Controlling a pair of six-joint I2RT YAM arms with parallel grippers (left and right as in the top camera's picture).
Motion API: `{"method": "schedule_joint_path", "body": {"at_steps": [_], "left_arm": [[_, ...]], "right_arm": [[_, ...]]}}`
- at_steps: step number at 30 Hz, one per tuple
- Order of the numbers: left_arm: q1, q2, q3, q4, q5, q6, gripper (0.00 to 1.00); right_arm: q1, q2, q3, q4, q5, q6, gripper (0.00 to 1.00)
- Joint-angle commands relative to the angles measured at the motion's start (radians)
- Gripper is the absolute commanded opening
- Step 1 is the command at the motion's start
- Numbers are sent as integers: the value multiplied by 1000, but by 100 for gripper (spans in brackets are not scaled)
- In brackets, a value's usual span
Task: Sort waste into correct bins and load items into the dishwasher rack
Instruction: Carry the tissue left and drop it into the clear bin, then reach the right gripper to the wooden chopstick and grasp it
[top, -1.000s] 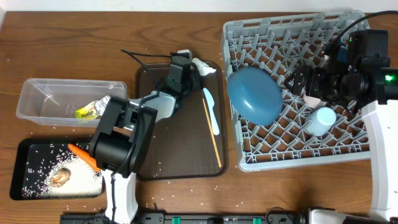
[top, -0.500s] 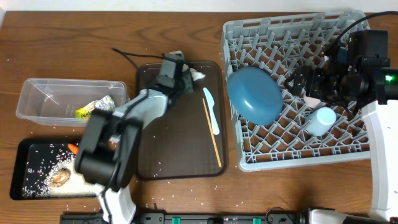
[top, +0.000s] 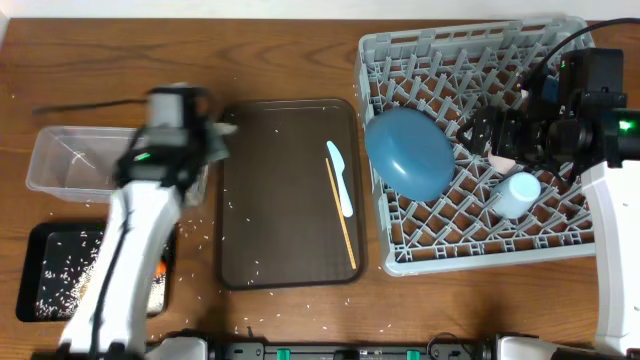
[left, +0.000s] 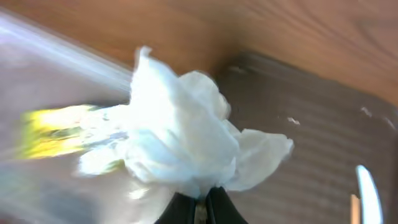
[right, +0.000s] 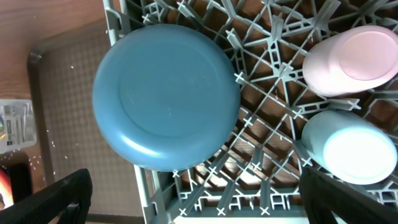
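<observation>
We see the left arm reaching up from the near edge, motion-blurred. The left gripper is pinched tight on the crumpled white napkin. The right arm comes in from the right side, and the right gripper has its jaws spread wide, empty.

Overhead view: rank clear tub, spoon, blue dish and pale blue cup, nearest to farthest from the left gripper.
1. Clear tub, beside left gripper.
2. Spoon, on brown tray.
3. Blue dish, left in rack.
4. Pale blue cup, right in rack.
</observation>
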Motion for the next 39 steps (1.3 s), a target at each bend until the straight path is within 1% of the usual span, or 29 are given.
{"method": "schedule_joint_path", "body": {"at_steps": [1, 4, 8, 9, 10, 12, 13, 14, 15, 17, 18, 20, 23, 26, 28, 31, 33, 36, 39], "left_arm": [[117, -67, 4, -64, -71, 14, 6], [174, -47, 3, -93, -71, 11, 6], [201, 24, 3, -57, -71, 13, 7], [206, 44, 3, -52, -71, 12, 12], [209, 61, 3, -53, -69, 12, 26], [210, 82, 4, -69, -55, 12, 43], [210, 85, 4, -77, -42, 12, 54], [210, 82, 6, -92, -38, 12, 61], [210, 76, 14, -110, -37, 12, 62], [210, 53, 38, -154, -37, 12, 77], [210, 38, 51, -173, -37, 12, 80], [209, -1, 80, -215, -20, 12, 81], [208, -69, 102, -241, 142, 25, 81], [195, -126, 102, -242, 309, 122, 81], [174, -150, 102, -247, 360, 171, 81], [117, -167, 102, -266, 382, 216, 81], [69, -169, 101, -288, 382, 241, 76], [-11, -162, 88, -309, 382, 241, 65], [-88, -141, 85, -333, 344, 241, 64]], "right_arm": [[14, 2, -2, -1, 3, 8, 99], [14, 2, -2, 4, 3, 8, 99], [14, 2, -2, 5, 3, 11, 99], [14, 2, -2, 4, 3, 11, 99], [14, 2, -2, 3, 3, 11, 99], [14, 2, -2, -2, 3, 11, 99], [14, 2, -2, -5, 3, 11, 99], [14, 2, -2, -7, 3, 10, 99], [14, 2, -2, -9, 3, 10, 99], [14, 2, -2, -9, 3, 10, 99], [14, 2, -2, -8, 3, 10, 99], [14, 2, -2, -7, 3, 10, 99], [14, 2, -2, 1, 3, 10, 99], [14, 2, -2, 6, 3, 11, 99], [14, 2, -2, 5, 3, 11, 99], [14, 2, -2, 3, 3, 11, 99], [14, 2, -2, 3, 3, 11, 99], [15, 2, -2, 4, 3, 11, 99], [15, 2, -2, 5, -4, 19, 99]]}}
